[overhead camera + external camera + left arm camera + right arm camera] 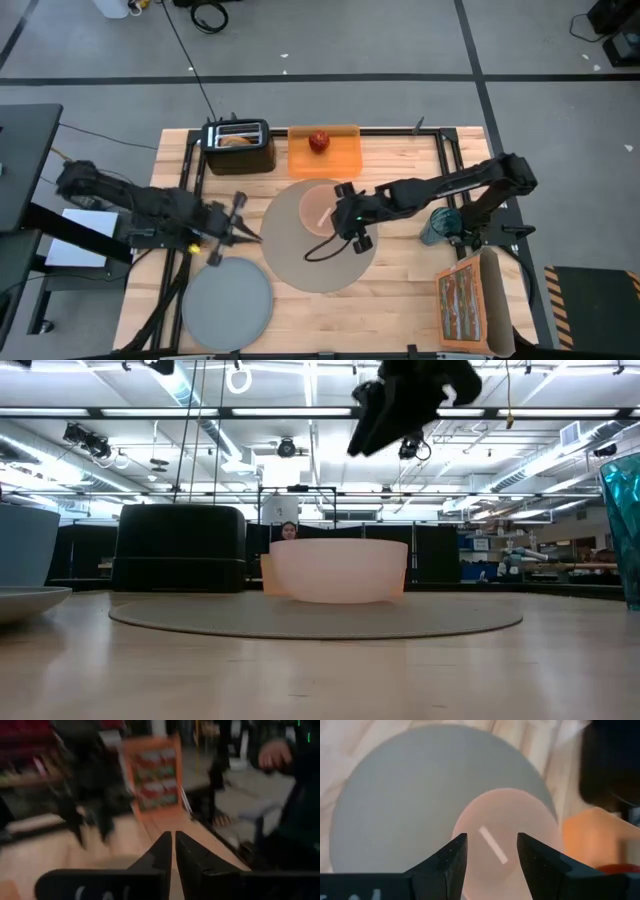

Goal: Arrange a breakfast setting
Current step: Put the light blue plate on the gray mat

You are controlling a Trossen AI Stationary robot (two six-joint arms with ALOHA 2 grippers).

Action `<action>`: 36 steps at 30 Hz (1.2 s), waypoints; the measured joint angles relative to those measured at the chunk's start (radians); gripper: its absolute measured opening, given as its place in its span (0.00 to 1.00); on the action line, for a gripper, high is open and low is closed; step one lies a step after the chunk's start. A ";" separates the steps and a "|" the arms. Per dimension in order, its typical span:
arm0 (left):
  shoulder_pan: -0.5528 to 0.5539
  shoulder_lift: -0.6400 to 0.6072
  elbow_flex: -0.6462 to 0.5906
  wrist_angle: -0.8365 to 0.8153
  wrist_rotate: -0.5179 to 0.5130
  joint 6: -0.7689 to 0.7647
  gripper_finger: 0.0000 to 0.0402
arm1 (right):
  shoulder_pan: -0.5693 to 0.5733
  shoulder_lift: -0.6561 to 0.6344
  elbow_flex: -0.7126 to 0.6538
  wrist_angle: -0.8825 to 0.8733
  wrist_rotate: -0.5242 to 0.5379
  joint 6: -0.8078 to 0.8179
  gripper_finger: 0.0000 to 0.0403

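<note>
Blurred room beyond left end effector (173, 851)

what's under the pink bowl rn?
The pink bowl sits on the large round grey mat, toward its far edge. The mat's centre under the bowl is covered. The open right gripper hovers above it.

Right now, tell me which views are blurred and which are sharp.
Left wrist view: smeared throughout, the orange box streaked. Right wrist view: the pink bowl and grey mat soft-edged. Low view: bowl crisp, ceiling lights glaring. High view: evenly lit, sharp.
</note>
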 joint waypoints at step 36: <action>-0.656 0.931 0.573 -0.491 -0.213 -1.504 0.51 | 0.428 0.029 -0.003 0.151 0.144 0.416 0.45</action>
